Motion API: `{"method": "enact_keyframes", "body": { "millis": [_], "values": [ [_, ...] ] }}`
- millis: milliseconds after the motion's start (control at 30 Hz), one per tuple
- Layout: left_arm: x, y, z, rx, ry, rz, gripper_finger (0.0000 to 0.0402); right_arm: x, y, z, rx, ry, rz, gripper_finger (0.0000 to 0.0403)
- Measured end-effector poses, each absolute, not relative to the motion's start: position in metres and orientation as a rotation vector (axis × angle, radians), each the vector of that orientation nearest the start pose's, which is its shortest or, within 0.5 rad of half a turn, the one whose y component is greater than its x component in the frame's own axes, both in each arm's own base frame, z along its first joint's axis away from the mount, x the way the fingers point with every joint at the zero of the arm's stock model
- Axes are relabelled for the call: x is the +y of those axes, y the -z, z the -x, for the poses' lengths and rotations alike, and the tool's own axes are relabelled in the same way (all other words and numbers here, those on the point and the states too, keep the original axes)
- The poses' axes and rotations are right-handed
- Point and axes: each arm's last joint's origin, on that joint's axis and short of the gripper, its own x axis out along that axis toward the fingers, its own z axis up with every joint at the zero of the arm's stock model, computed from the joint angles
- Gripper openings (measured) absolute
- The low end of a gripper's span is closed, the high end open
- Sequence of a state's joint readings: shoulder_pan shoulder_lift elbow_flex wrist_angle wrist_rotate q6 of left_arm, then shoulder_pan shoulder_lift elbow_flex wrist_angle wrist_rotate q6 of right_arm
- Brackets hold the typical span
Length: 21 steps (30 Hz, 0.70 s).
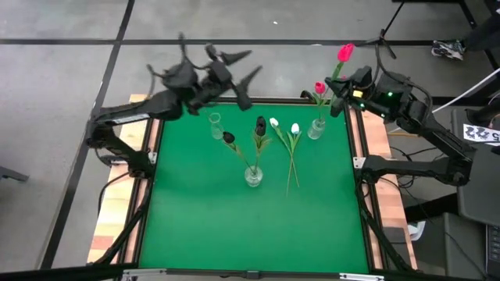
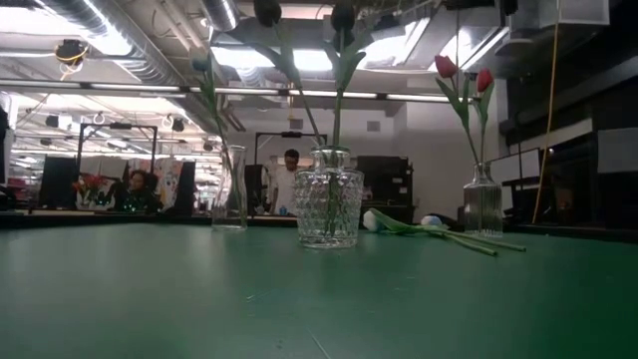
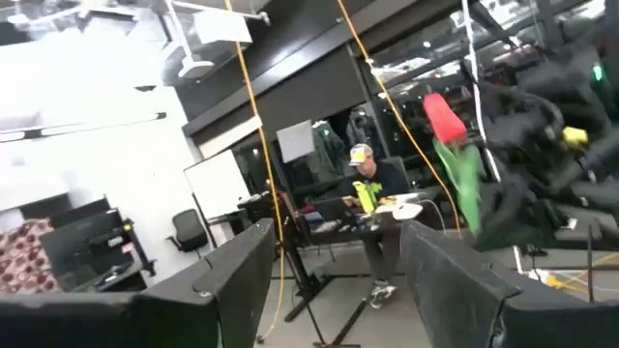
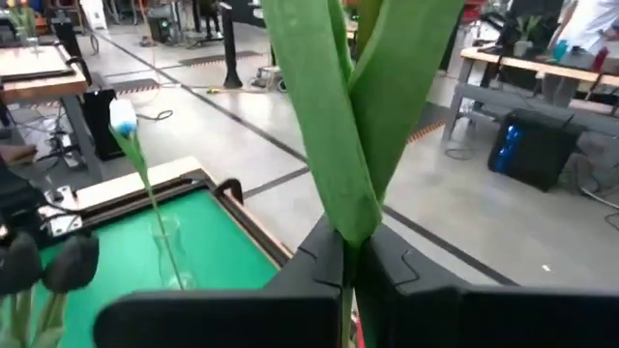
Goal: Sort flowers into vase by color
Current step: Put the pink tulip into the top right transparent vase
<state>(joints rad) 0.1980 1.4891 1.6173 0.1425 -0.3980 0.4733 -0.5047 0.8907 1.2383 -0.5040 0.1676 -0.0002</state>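
Observation:
My right gripper (image 1: 340, 88) is by the table's far right corner, shut on a pink-red tulip (image 1: 344, 53). My left gripper (image 1: 234, 69) hangs open and holds nothing above the far left edge, beyond a small clear vase (image 1: 215, 126) in which a white tulip (image 4: 122, 116) stands. The middle vase (image 1: 253, 176) holds two black tulips (image 1: 260, 123). Two pink-red heads (image 2: 446, 66) rise over the right vase (image 1: 316, 129). Two white tulips (image 1: 295, 128) lie flat on the green mat between these vases. My right gripper pinches the tulip between its two fingers, low on the stem where the green leaves start (image 4: 350, 232). The leaves and the head stand up past the fingers. The flower is lifted clear of the table and the vases. The stem below the fingers is hidden.
A raised black frame (image 1: 367, 140) borders the green mat (image 1: 234, 226), whose near half is bare. People sit and stand in the room behind the table.

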Motion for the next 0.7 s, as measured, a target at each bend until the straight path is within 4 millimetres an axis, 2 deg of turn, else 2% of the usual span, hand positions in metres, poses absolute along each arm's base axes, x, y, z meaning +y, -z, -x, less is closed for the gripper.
{"method": "enact_keyframes", "body": {
  "millis": [200,333,500,700],
  "values": [
    [0.074,-0.502,-0.272,-0.103,-0.658,-0.366,0.0223,-0.080,-0.401,-0.135,0.184,0.691,-0.084,0.0007],
    [0.074,-0.505,-0.252,-0.052,-0.664,-0.345,0.0223,-0.078,-0.377,-0.128,0.142,0.719,-0.117,0.0004],
    [0.074,-0.505,-0.242,-0.010,-0.665,-0.346,0.0223,-0.075,-0.354,-0.117,0.109,0.828,-0.134,0.0005],
    [0.074,-0.504,-0.242,0.017,-0.664,-0.394,0.0223,-0.078,-0.336,-0.118,0.158,0.902,-0.139,0.0004]
  ]
}}
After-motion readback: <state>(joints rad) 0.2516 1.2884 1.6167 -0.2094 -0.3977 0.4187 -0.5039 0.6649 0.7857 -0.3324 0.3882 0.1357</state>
